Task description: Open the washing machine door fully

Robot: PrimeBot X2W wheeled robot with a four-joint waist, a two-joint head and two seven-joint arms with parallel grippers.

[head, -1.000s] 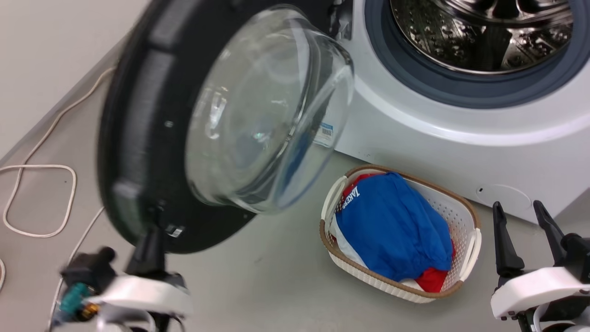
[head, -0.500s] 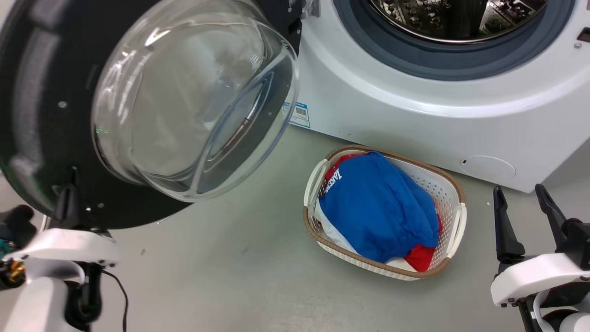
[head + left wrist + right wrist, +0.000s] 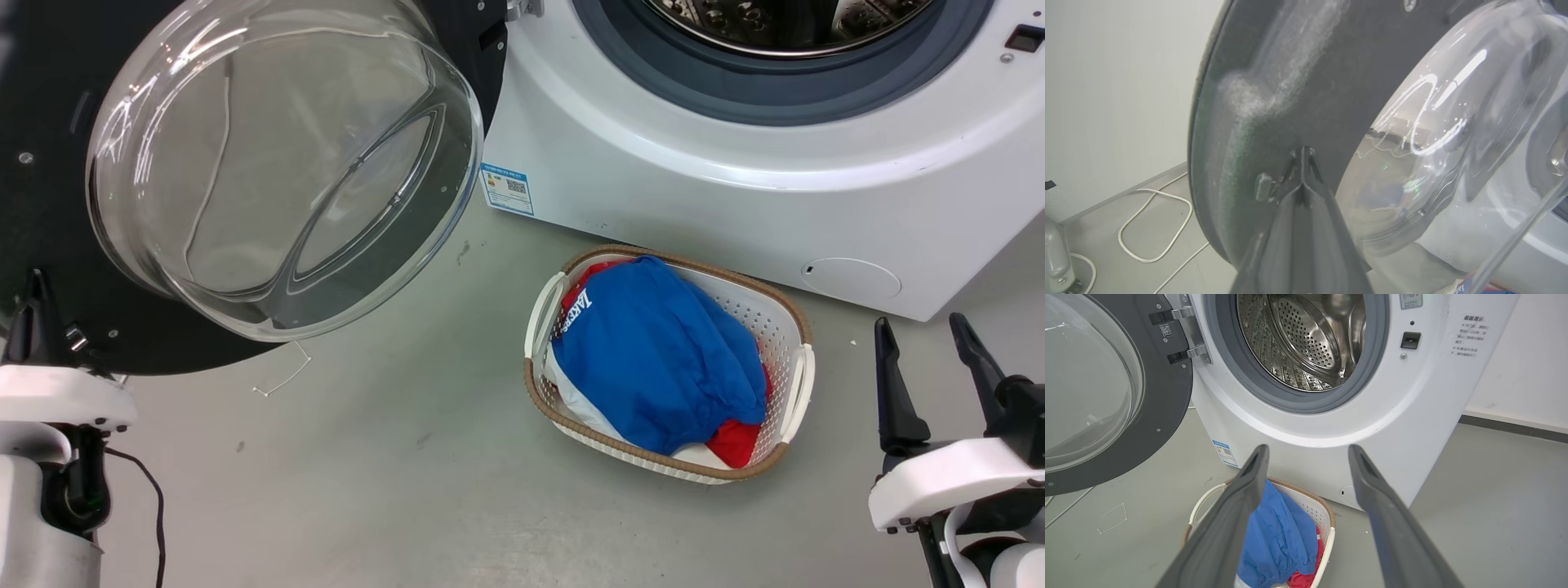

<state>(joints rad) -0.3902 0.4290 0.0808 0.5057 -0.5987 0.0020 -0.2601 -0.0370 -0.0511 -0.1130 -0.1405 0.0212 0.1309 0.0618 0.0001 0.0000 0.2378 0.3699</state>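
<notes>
The washing machine door (image 3: 41, 204) stands wide open at 10 o'clock in the head view, and its glass bowl (image 3: 277, 163) bulges toward the middle. At 8 o'clock the left claw (image 3: 34, 286) has its fingers pressed together, tips touching the door's black inside near the lower edge. At 4 o'clock the right claw (image 3: 927, 359) is spread and holds nothing. A basket (image 3: 804, 384) of clothes sits by the machine's front, with bare floor (image 3: 408, 457) between it and the door's rim
</notes>
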